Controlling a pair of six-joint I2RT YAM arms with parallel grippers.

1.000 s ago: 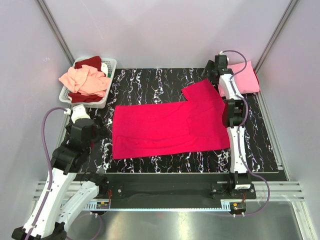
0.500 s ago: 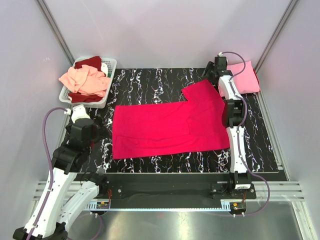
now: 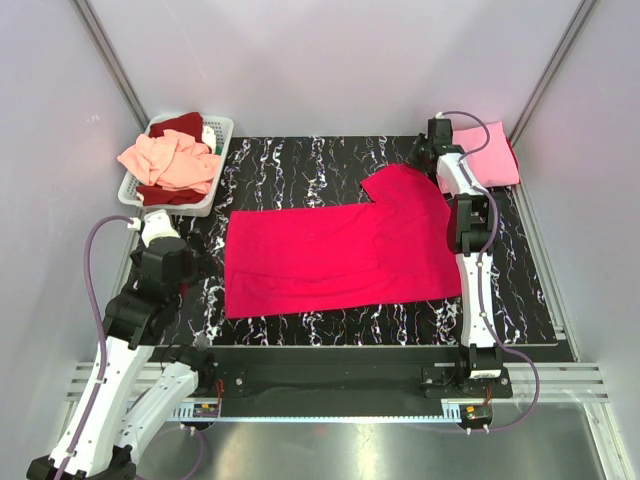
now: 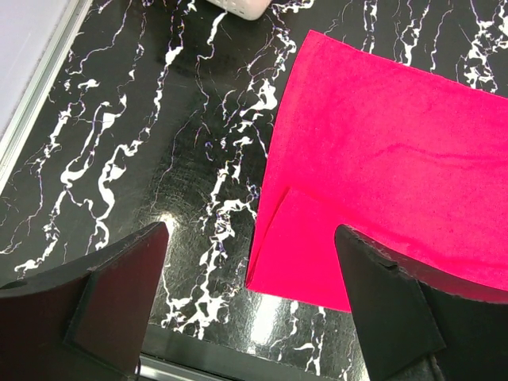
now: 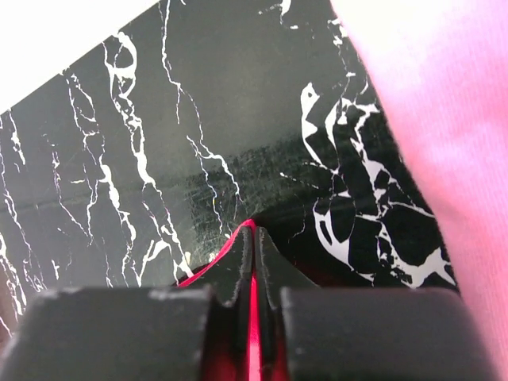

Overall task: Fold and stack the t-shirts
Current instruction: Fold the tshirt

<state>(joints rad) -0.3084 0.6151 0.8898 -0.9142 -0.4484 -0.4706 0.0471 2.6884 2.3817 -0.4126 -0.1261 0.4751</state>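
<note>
The crimson-red t-shirt (image 3: 340, 255) lies spread flat on the black marbled mat (image 3: 290, 160); its near-left corner shows in the left wrist view (image 4: 381, 159). My right gripper (image 3: 425, 165) is shut on the far right sleeve edge of the red shirt (image 5: 255, 305) and lifts it slightly off the mat. My left gripper (image 3: 195, 262) is open and empty, just left of the shirt's left edge (image 4: 250, 298). A folded light pink t-shirt (image 3: 490, 155) lies at the far right, seen also in the right wrist view (image 5: 444, 119). The peach t-shirt (image 3: 170, 160) and the dark maroon t-shirt (image 3: 178, 124) lie in the basket.
The white slotted basket (image 3: 215, 185) stands at the far left corner of the mat, its corner showing in the left wrist view (image 4: 242, 6). Grey walls and metal rails close in the mat on three sides.
My right gripper has lifted the red shirt's far sleeve and drawn its tip a little inward, so the sleeve outline is now rounded. The left arm has not moved.
</note>
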